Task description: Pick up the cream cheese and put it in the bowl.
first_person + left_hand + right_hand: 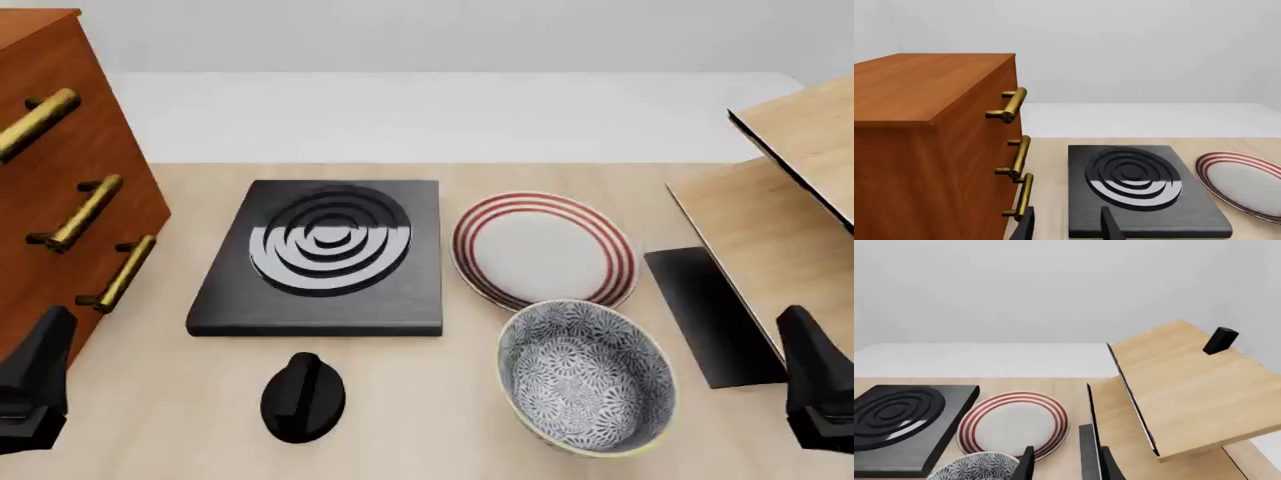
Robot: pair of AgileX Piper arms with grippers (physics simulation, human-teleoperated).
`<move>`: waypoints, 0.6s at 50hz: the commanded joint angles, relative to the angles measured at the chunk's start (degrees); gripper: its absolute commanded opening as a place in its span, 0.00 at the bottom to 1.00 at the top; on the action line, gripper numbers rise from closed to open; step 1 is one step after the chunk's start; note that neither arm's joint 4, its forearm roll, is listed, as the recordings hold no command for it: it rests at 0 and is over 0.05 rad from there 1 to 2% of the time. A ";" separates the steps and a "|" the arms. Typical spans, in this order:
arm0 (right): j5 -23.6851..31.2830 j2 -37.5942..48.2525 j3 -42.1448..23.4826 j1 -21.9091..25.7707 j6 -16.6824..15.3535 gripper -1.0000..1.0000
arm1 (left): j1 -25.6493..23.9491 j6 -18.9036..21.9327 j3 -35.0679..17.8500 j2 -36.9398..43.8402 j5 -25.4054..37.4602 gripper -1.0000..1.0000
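Note:
The bowl (583, 375), deep with a blue-grey floral inside and a pale rim, stands empty near the table's front, right of centre; the right wrist view catches its edge (976, 465). The cream cheese is out of view in every frame. My left gripper (1067, 229) hovers low at the front left, beside the cabinet and in front of the stove plate, open with nothing between its fingers. My right gripper (1066, 469) hangs at the front right, just right of the bowl, also open and empty.
A wooden cabinet (54, 150) with brass handles stands at the left. A black stove plate (327, 255) and its knob (303, 397) lie mid-table. A red-ringed white plate (541, 250) sits behind the bowl. A wooden shelf unit (787, 190) with a dark slab (707, 310) fills the right.

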 commanded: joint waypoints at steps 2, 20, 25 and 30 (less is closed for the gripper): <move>-0.74 1.11 -0.02 0.08 -0.35 1.00 | 0.00 0.00 -0.16 0.28 -0.07 1.00; 2.05 0.13 -1.51 2.17 -2.36 1.00 | 0.00 0.00 -0.16 0.28 -0.07 1.00; 5.22 -0.05 -4.45 5.77 -4.91 1.00 | 0.00 0.00 -0.16 0.28 -0.07 1.00; 10.33 -0.13 -8.74 12.48 -8.24 1.00 | 0.00 0.00 -0.16 0.28 -0.07 1.00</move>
